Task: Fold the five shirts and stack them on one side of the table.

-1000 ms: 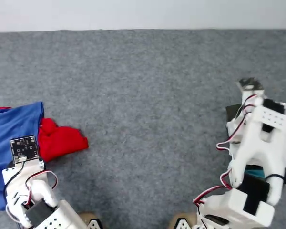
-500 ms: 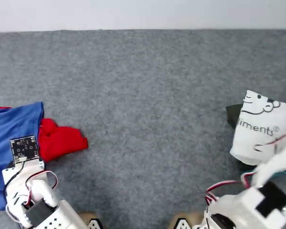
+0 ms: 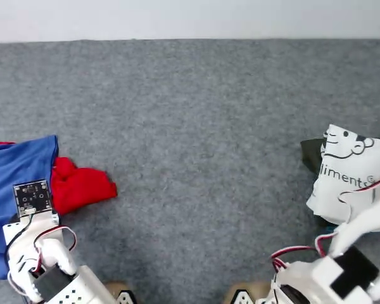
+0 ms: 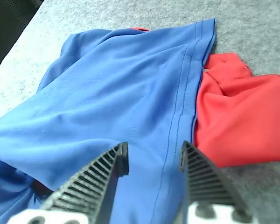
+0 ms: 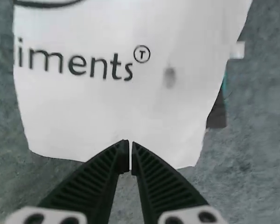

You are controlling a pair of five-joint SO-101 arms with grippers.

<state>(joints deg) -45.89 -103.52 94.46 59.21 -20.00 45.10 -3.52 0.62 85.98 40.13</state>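
I counted one blue shirt (image 4: 107,93), one red shirt (image 4: 242,116) and one white shirt (image 5: 121,84). My left gripper (image 4: 153,151) hung spread above the blue shirt. My right gripper (image 5: 129,149), pressed together, sat at the white shirt's edge.

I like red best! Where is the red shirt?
In the high view the red shirt lies bunched on the left side of the table, partly under the blue shirt, near the left gripper.

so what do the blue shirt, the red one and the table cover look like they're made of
Blue shirt: looks like a fine, smooth knit, maybe polyester, with a slight sheen and double-stitched hem lines. Red shirt: a similar soft knit, more matte, creasing loosely. Table cover: grey felt or low-pile carpet, judging by its fuzzy, speckled surface.
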